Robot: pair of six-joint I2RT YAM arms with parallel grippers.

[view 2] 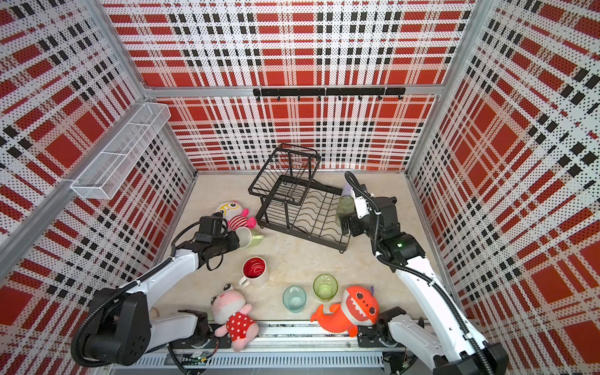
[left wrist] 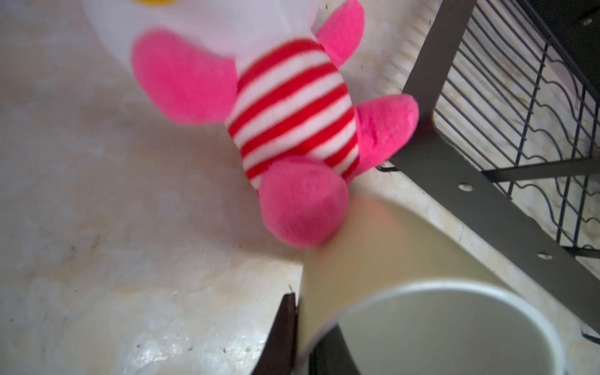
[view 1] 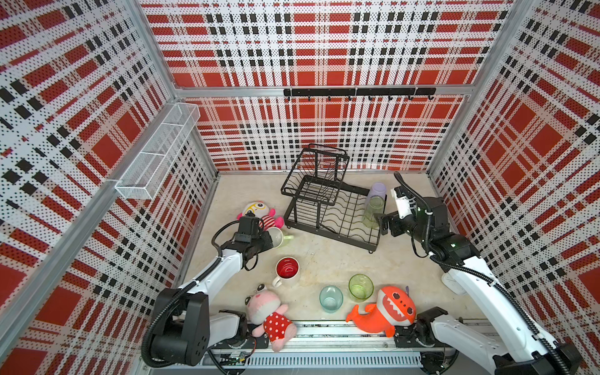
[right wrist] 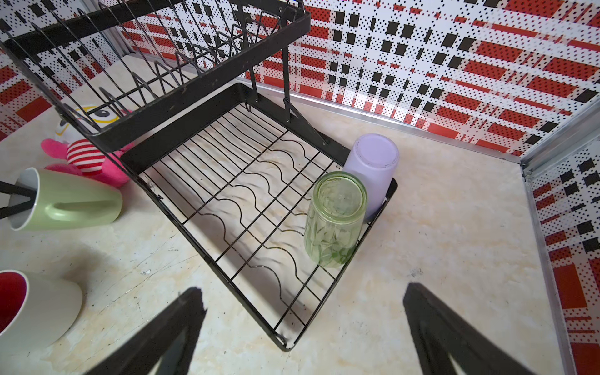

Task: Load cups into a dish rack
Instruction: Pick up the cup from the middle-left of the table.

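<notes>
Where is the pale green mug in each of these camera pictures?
Both top views: the pale green mug lies centre-left, just below the striped plush toy.
Left wrist: the mug is blurred, filling the foreground, next to the plush's pink foot.
Right wrist: the mug lies on its side beside the plush.
Shared landmark: that striped plush toy.

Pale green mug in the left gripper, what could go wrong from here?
The left gripper pinches one wall of the pale green mug, lying on its side; it may swing or slip when lifted. The striped plush toy has a foot by the mug and could be dragged. The raised basket of the dish rack could catch it.
</notes>
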